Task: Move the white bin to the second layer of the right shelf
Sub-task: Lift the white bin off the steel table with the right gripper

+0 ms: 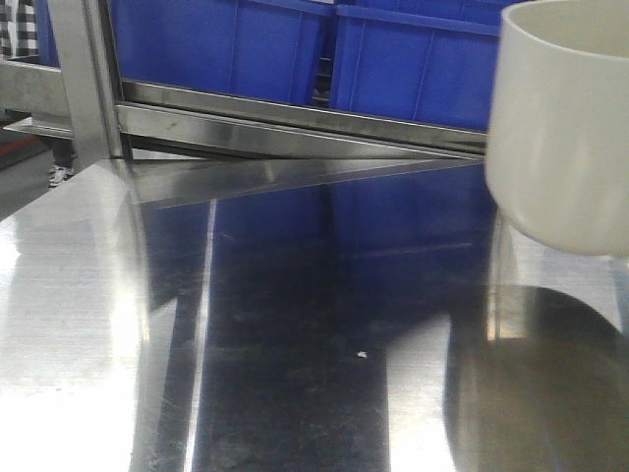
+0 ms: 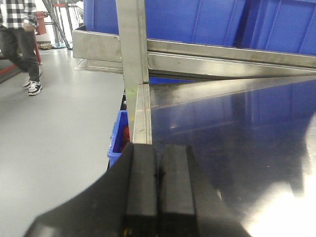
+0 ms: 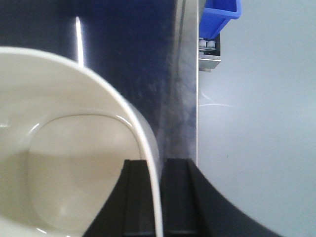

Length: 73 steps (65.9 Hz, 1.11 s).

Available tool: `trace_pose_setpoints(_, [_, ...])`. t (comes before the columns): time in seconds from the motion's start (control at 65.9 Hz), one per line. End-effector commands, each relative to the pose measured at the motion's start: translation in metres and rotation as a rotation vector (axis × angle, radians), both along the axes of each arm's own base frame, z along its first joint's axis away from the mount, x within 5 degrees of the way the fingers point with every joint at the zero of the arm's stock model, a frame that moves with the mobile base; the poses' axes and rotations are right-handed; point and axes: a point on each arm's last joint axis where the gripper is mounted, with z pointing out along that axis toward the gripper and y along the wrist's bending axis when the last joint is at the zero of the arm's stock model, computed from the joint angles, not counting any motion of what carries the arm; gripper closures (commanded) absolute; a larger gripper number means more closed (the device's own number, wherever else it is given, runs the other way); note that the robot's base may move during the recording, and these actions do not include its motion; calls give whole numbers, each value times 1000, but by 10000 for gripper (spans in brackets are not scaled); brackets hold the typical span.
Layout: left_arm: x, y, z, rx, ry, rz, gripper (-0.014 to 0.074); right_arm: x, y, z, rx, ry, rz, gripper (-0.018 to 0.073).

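Above steel tabletop (image 1: 79, 295), white bin (image 1: 560, 128) aloft, right hand (image 3: 156, 170) pinching its rim, left hand (image 2: 158, 165) clenched empty

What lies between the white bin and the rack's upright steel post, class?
Only bare steel tabletop, bar a tiny white speck, separates the white bin from the post; the front-facing view shows it.

The left end effector (image 2: 159, 165) is pressed closed, the right end effector (image 3: 157, 197) pinches the white bin (image 3: 74, 163).
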Motion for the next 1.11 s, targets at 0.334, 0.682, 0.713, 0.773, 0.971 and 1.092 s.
trace_pose_setpoints(0.334, [0, 0, -4, -12, -64, -3, 512, -55, -12, -4, 82, -200, 61, 473])
trace_pose_setpoints(0.682, [0, 0, -4, -12, -64, -3, 512, -98, -26, -14, 29, -281, -21, 473])
trace_pose_setpoints(0.713, [0, 0, -4, -12, -64, -3, 512, -102, -27, -14, 36, -292, -44, 473])
trace_pose_setpoints(0.773, [0, 0, -4, -12, -64, -3, 512, -107, -29, -15, 41, -300, -81, 473])
trace_pose_setpoints(0.971, [0, 0, -4, -12, -64, -3, 512, -114, -30, -15, 42, -295, -93, 473])
trace_pose_setpoints(1.092, [0, 0, -4, -12, -64, -3, 512, -115, -30, -15, 41, -287, -94, 473])
